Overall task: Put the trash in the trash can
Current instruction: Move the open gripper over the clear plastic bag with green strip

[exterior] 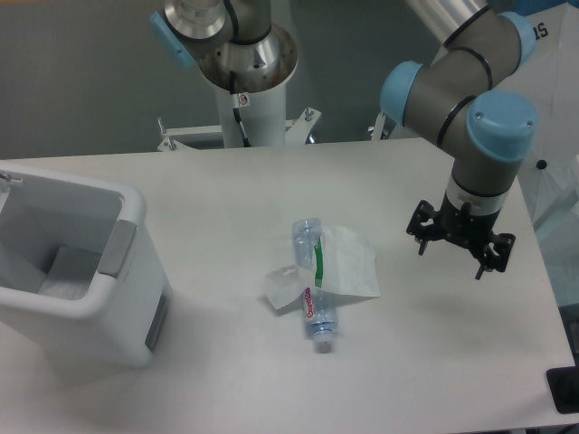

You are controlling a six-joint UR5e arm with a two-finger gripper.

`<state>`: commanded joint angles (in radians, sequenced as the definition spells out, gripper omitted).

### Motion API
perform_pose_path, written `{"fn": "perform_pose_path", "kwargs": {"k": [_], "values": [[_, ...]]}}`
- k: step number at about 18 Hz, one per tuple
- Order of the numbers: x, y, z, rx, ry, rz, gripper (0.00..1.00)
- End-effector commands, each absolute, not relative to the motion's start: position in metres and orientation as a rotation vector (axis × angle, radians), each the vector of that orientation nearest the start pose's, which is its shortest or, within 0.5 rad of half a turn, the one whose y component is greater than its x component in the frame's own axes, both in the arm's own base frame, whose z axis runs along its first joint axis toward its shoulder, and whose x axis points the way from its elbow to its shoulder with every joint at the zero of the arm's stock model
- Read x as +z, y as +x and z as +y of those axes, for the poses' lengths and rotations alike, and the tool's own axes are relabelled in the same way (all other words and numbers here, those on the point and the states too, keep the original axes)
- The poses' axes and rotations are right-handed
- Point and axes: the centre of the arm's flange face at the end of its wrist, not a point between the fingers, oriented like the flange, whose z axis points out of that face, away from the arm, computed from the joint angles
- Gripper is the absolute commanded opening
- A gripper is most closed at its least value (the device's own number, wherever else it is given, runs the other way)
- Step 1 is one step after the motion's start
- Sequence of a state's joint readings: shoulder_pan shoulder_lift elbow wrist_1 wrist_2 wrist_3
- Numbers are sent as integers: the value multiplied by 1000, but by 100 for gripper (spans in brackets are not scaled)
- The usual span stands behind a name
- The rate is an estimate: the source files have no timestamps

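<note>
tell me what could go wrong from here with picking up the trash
The wrapper lies draped over the bottle, so a pinch by the gripper may catch only the flimsy film and leave the bottle behind. The bottle lies on its side and could roll when nudged. The bin stands far across the table, a long carry for a weak grip.

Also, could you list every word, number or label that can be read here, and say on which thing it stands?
Dark letters on the white sign behind the robot arm at the top right edge, partly cut off.
Red print on the bottle label: too blurred to read.
Small red-and-white sticker on the robot base column: too small to read.
The wrapper shows a green stripe, no legible text.
</note>
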<state>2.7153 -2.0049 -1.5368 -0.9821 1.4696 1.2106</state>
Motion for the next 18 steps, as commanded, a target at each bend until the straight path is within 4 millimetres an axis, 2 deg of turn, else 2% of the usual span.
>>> {"fn": "perform_pose_path", "kwargs": {"k": [3,5,9,11,15,18], "values": [[314,-531,409,214,-2941,-23,100],[316,-519,425,207,-2933,-58,100],[321,-496,457,151,-2877,-241,100],[320,-490,464,86,-2831,-337,100],[315,-460,487,17,-2816,-392,100],[321,-437,504,-1,-2801,-505,100]]}}
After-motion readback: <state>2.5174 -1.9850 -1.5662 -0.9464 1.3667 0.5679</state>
